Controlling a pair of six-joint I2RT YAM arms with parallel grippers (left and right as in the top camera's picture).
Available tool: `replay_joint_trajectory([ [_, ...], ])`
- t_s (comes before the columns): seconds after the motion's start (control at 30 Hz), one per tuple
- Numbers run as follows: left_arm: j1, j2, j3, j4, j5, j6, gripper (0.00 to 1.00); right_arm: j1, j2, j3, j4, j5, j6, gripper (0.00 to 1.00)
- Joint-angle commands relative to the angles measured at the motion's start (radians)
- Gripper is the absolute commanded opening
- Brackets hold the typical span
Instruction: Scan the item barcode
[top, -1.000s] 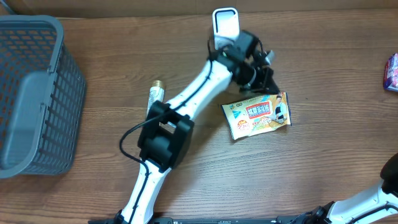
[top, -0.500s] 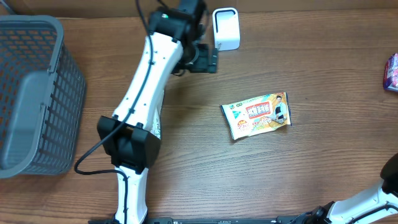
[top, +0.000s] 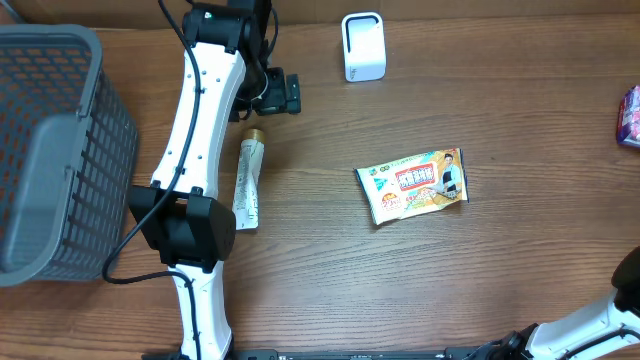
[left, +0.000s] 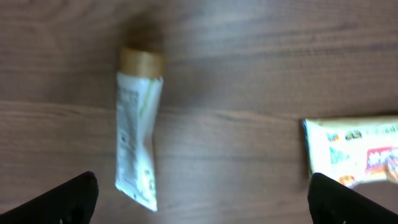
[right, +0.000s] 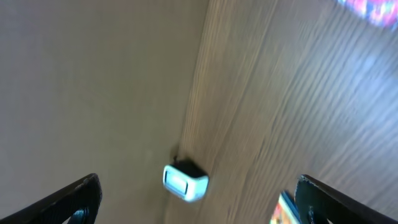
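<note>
1. Overhead view: bright, even, diffuse light from above; the table (top: 520, 280) is sharp throughout, shadows soft and short.
2. Left wrist view: dimmer, motion-blurred; tube (left: 138, 137) and packet (left: 354, 152) have smeared edges; soft shadow above the tube's cap.
3. Right wrist view: heavily blurred; scanner (right: 185, 182) soft, wood grain streaked.

On the tabletop (top: 520, 250) a basket (top: 110, 130) stands far left, a tube (top: 248, 185) lying to its right. The scanner (top: 363, 46) sits at the back edge; a snack packet (top: 412, 185) lies in front of it, right of the tube, another packet (top: 629, 115) at the far right edge.
</note>
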Motion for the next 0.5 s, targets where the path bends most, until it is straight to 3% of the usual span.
replay_joint_trajectory([
  [0.0, -0.017, -0.003, -0.002, 0.0, 0.172, 0.049, 0.98, 0.079, -0.002, -0.014, -0.06, -0.044, -0.185, 1.0],
  [0.03, -0.025, -0.003, -0.002, 0.016, 0.23, 0.079, 0.92, 0.116, -0.002, -0.026, -0.08, -0.014, -0.241, 1.0],
  [0.17, -0.074, -0.003, -0.002, 0.087, 0.306, 0.074, 0.39, 0.318, 0.0, -0.105, -0.132, 0.165, -0.407, 0.79],
  [0.27, -0.123, -0.002, -0.009, 0.121, 0.304, 0.032, 0.07, 0.463, 0.002, -0.205, -0.12, 0.185, -0.48, 0.62],
  [0.37, -0.178, 0.0, -0.028, 0.154, 0.304, -0.003, 0.04, 0.571, 0.002, -0.32, -0.055, 0.171, -0.482, 0.48],
  [0.47, -0.235, 0.007, -0.067, 0.207, 0.304, -0.02, 0.04, 0.649, 0.002, -0.443, 0.023, 0.144, -0.482, 0.14],
])
